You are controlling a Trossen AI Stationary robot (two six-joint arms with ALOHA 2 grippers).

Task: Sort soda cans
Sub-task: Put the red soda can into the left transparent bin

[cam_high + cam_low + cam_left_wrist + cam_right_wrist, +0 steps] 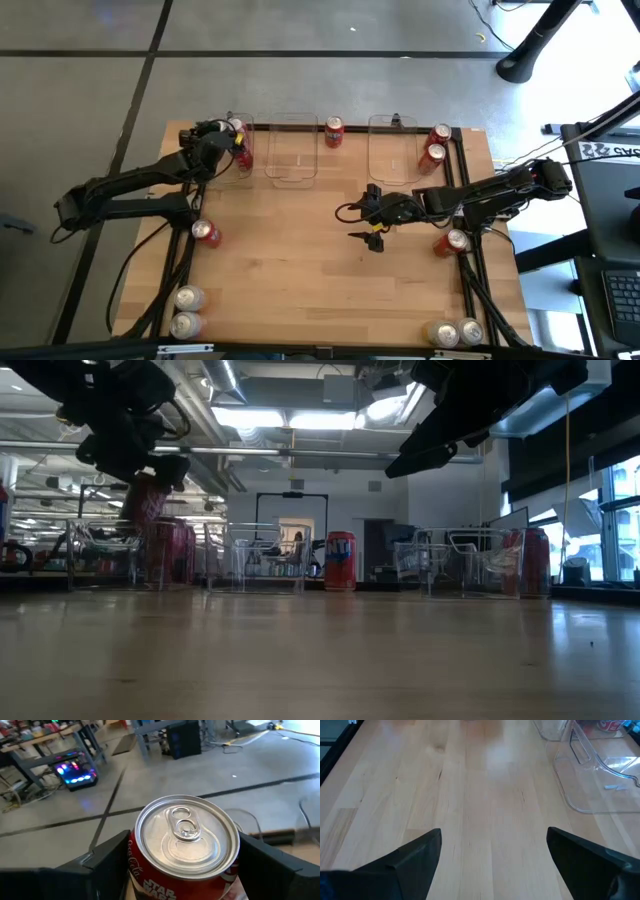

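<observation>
My left gripper (231,136) is at the table's far left, above the left clear bin (240,165), shut on a red soda can with dark markings (185,840). In the low view this can (146,501) hangs above the bin, where another red can (176,550) stands. My right gripper (362,220) hovers open over the middle of the table; its wrist view (492,855) shows only bare wood between the fingers. Other cans stand upright on the table: one red (334,131) between two bins, two red (436,145) at the far right. My left gripper pinches the can's upper body (131,865) just under the silver top, one finger (107,857) on each side. In the low view the fingers come from above and the can is lifted clear, slightly tilted, above the bin's rim.
Three clear bins line the far edge: left, middle (292,155) and right (395,150). More cans stand at the left edge (205,232), the right edge (452,241), the near left corner (187,310) and the near right corner (455,332). Bare wood (300,270) fills the middle.
</observation>
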